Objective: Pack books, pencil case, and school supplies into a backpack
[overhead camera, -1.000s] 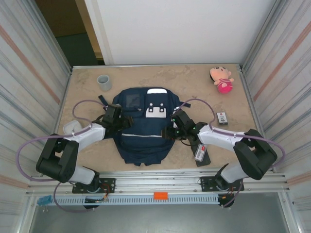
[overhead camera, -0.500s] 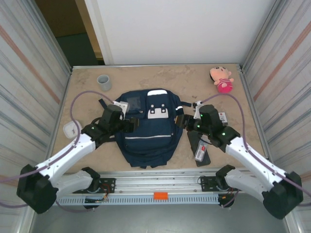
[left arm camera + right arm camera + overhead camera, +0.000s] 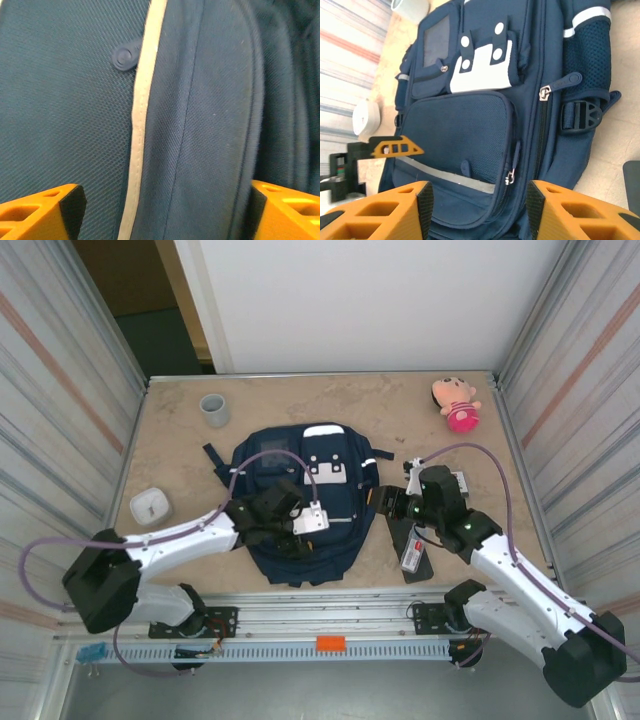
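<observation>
Top external: beige worktop (image 3: 350,405), corrugated walls (image 3: 60,390). Left wrist resolves backpack (image 3: 210,100) pale strip (image 3: 140,110); right wrist, its front pocket (image 3: 465,130). Left gripper (image 3: 165,202), right gripper (image 3: 480,210): jaws apart.

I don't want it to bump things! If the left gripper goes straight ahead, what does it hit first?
The backpack. The open left gripper points straight at its navy fabric, by the light strip, which looks very close, though depth is hard to judge.
</observation>
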`<state>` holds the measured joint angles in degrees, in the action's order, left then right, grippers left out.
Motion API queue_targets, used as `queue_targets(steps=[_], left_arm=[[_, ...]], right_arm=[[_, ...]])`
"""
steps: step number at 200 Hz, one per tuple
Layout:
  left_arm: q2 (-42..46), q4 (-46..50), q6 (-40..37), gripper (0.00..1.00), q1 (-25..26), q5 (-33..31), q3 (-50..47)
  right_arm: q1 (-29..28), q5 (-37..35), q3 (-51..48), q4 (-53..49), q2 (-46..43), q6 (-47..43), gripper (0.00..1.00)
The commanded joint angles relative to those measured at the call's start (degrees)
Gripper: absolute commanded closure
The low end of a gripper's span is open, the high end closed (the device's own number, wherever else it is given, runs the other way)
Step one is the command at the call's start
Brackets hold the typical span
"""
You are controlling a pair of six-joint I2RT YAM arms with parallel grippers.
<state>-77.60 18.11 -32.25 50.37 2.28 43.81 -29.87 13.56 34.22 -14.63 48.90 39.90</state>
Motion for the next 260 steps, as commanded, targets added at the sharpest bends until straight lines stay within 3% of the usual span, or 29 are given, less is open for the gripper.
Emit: queue_targets(steps=[1, 36, 42, 59, 88, 127, 178, 206, 260], left_arm=[[-2.9, -3.5, -5.1, 0.17, 0.4, -0.6, 2.7], [-6.0, -6.2, -5.6, 0.17, 0.5, -0.1, 2.8], [-6.5, -7.3, -5.4, 0.27, 0.5, -1.2, 2.4], [-6.3, -12.0, -2.8, 0.73, 0.8, -6.1, 0.9], [1.0, -12.6, -2.0, 1.0, 0.5, -3.7, -1.2], [15.3, -5.4, -0.5, 1.0, -7.7, 16.2, -1.2], [27.7, -0.6, -0.8, 1.0, -22.7, 33.0, -1.5], [29.2, 3.5, -4.0, 1.0, -24.5, 34.8, -1.0], [29.1, 3.9, -6.2, 1.0, -24.5, 35.3, -1.1]], right_arm=[[0.3, 0.6, -0.9, 0.4, -1.2, 0.1, 0.48], [0.3, 0.2, -1.7, 0.8, -0.9, 0.2, 0.48], [0.3, 0.2, -1.7, 1.0, -0.7, 0.1, 0.48], [0.3, 0.1, -2.2, 1.6, -0.7, 0.1, 0.48], [0.4, -0.4, -3.7, 3.3, -1.9, -0.6, 0.48], [2.0, 1.6, -4.5, 6.9, -1.3, -4.4, 0.47], [10.7, 20.9, -1.5, 17.3, 10.4, -8.3, 0.41], [11.2, 27.9, 4.0, 17.6, 18.5, -13.3, 0.32], [11.3, 34.6, 10.5, 18.4, 29.6, -22.9, 0.28]])
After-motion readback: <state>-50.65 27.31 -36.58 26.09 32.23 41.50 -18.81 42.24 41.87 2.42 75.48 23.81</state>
